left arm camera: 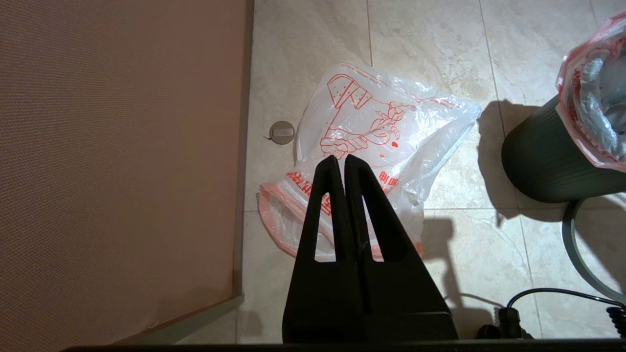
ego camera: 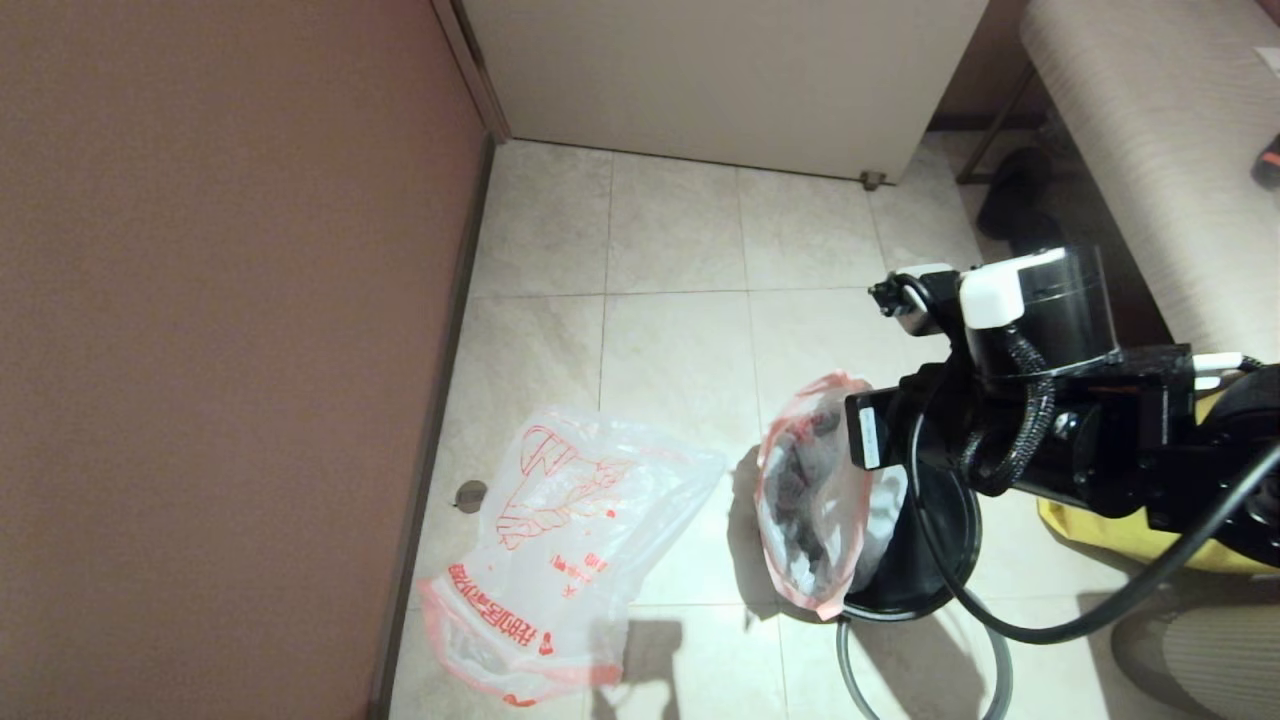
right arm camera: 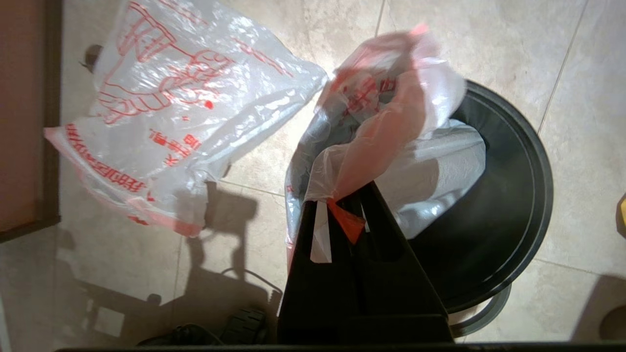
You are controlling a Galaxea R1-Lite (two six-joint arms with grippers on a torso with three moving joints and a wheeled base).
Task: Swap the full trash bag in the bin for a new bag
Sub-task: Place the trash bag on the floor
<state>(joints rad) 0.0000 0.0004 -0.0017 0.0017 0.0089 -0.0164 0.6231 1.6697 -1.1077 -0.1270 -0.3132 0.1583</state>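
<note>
The full trash bag [ego camera: 810, 500], translucent white with a pink-orange hem, bulges up out of the black bin [ego camera: 940, 540] and leans over its left rim. My right gripper [right arm camera: 342, 193] is shut on the bag's gathered hem above the bin [right arm camera: 508, 195]. The bin's inside shows bare beside the full trash bag [right arm camera: 391, 122]. The new bag [ego camera: 560, 550] with red drawing and characters lies flat on the floor left of the bin. My left gripper [left arm camera: 341, 157] hangs shut and empty above the new bag [left arm camera: 381, 127]; it is out of the head view.
The grey hoop [ego camera: 990, 670] lies on the tiles by the bin's base. A yellow fabric bag [ego camera: 1130, 530] sits right of the bin under my right arm. A brown wall [ego camera: 200, 350] bounds the left, a pale cabinet [ego camera: 720, 80] the far side. A round floor disc [ego camera: 470, 495] is near the wall.
</note>
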